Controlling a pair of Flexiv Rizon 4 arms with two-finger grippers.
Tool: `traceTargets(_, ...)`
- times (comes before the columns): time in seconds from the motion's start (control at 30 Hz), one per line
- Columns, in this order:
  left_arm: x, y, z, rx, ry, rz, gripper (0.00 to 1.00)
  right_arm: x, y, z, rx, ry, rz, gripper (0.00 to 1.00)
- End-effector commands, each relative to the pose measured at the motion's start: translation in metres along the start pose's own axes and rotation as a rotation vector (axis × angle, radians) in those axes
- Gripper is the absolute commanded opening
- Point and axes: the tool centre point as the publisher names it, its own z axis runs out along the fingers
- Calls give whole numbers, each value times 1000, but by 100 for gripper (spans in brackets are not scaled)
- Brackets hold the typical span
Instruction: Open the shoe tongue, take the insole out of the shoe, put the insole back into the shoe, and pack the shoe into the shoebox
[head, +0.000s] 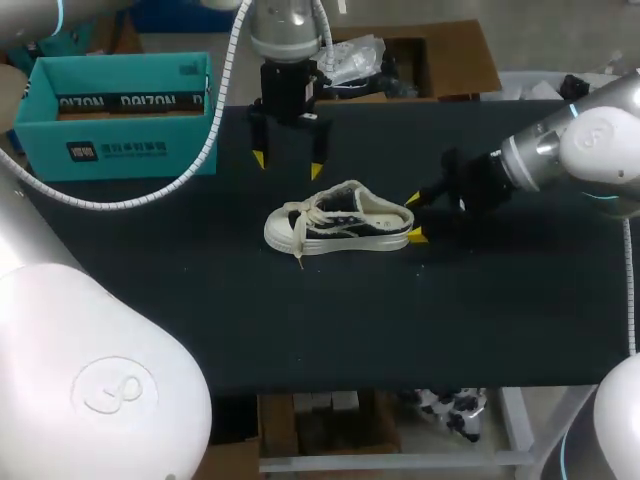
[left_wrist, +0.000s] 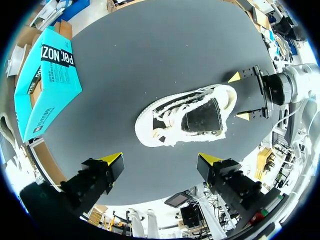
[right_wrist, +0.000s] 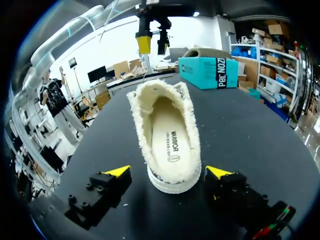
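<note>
A cream and black shoe (head: 340, 220) with white laces lies on the black table (head: 330, 310), toe to the left. Its cream insole (right_wrist: 170, 142) lies inside. My right gripper (head: 415, 217) is open, its yellow tips on either side of the heel (right_wrist: 172, 177), apart from it. My left gripper (head: 288, 165) hangs open above the table just behind the shoe; the shoe (left_wrist: 187, 120) shows ahead of its fingers. The teal shoebox (head: 115, 110) stands open at the back left, also seen past the shoe (right_wrist: 207, 70) and beside my left gripper (left_wrist: 42, 85).
A brown cardboard box (head: 420, 60) with a crumpled bag sits behind the table's back edge. Bare black tabletop stretches in front of the shoe and to its left.
</note>
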Motion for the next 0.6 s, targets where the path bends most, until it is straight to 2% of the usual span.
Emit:
traceTargets(0.03,7,-2,2,-2,-8,1,100,-4,-2,8,-16,10,-6,100)
traceTargets(0.33,15,-2,6,-20,-19,13,100,4,-4,24,-78,-13,-43,100)
traceTargets(0.6,18,-1,9,-27,-11,13,100,4,-3,28,-115,-51,-61,100)
